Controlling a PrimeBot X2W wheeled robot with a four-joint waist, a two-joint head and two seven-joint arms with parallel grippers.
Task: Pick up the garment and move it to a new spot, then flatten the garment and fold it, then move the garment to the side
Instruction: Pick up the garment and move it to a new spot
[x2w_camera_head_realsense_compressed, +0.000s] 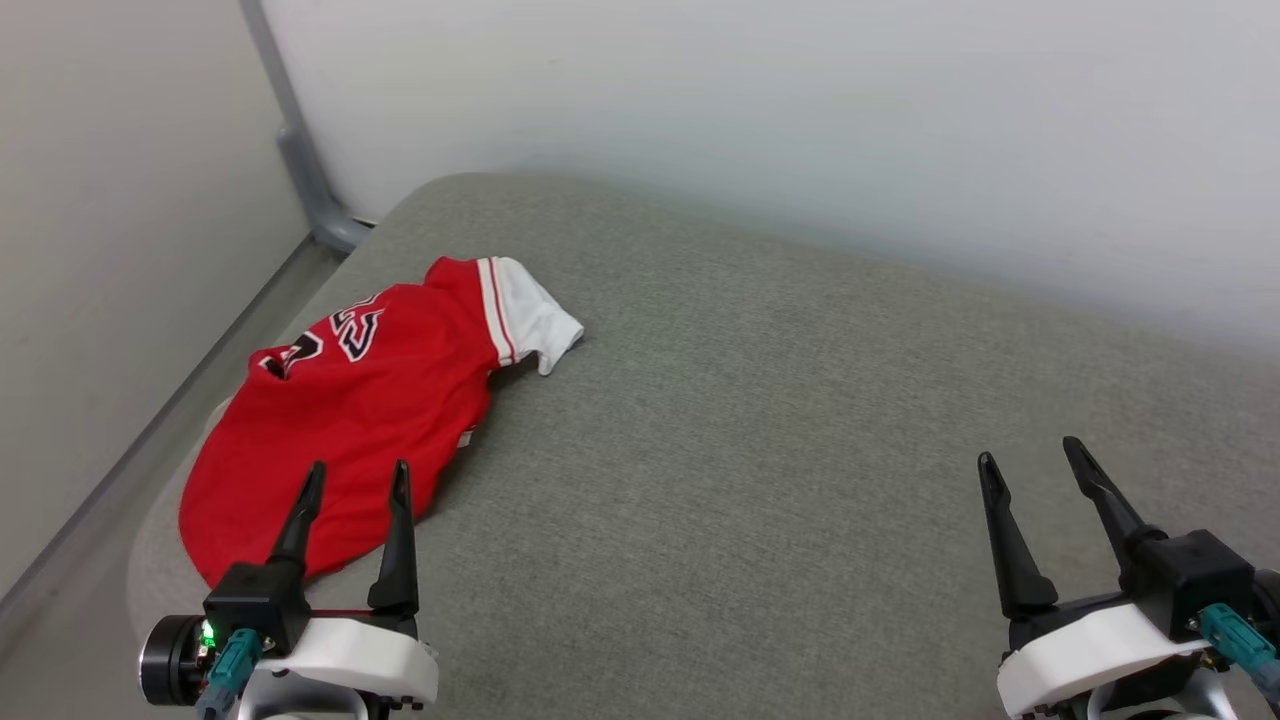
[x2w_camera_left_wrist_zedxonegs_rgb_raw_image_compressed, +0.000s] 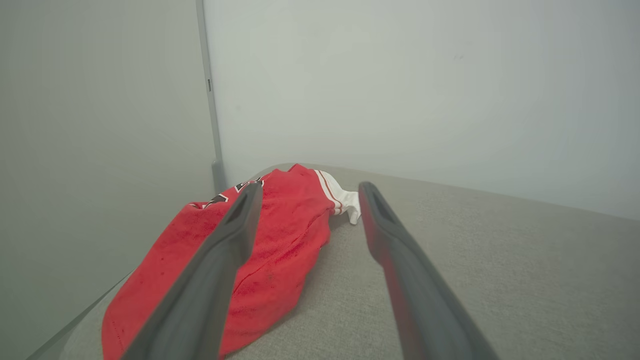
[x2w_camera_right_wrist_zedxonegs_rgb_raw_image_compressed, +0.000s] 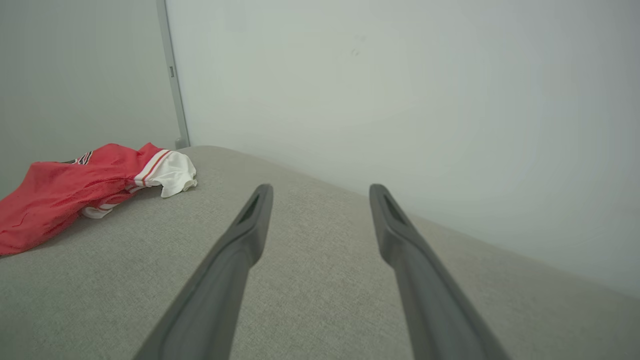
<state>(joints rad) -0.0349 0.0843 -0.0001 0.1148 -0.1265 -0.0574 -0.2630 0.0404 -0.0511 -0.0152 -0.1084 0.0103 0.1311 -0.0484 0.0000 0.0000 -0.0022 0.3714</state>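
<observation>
Low on the left of the head view, the left gripper (x2w_camera_head_realsense_compressed: 360, 465) has its two dark fingers spread wide with nothing between them. Its tips overlap the near hem of the shirt (x2w_camera_head_realsense_compressed: 350, 420); they are held above the cloth, not touching it. In the left wrist view the left finger crosses the red fabric while the right one lies over bare grey. The right gripper (x2w_camera_head_realsense_compressed: 1030, 450), low on the right, is likewise spread and empty, over the grey padded surface (x2w_camera_head_realsense_compressed: 750, 450) and well apart from the shirt. The shirt lies rumpled by the surface's left edge, near its far rounded corner. A white sleeve (x2w_camera_head_realsense_compressed: 535, 320) with red stripes points toward the middle, and black lettering (x2w_camera_head_realsense_compressed: 350, 335) shows partly at the far end. A pale wall (x2w_camera_head_realsense_compressed: 800, 120) rises behind, with a grey post (x2w_camera_head_realsense_compressed: 300, 160) in the corner.
</observation>
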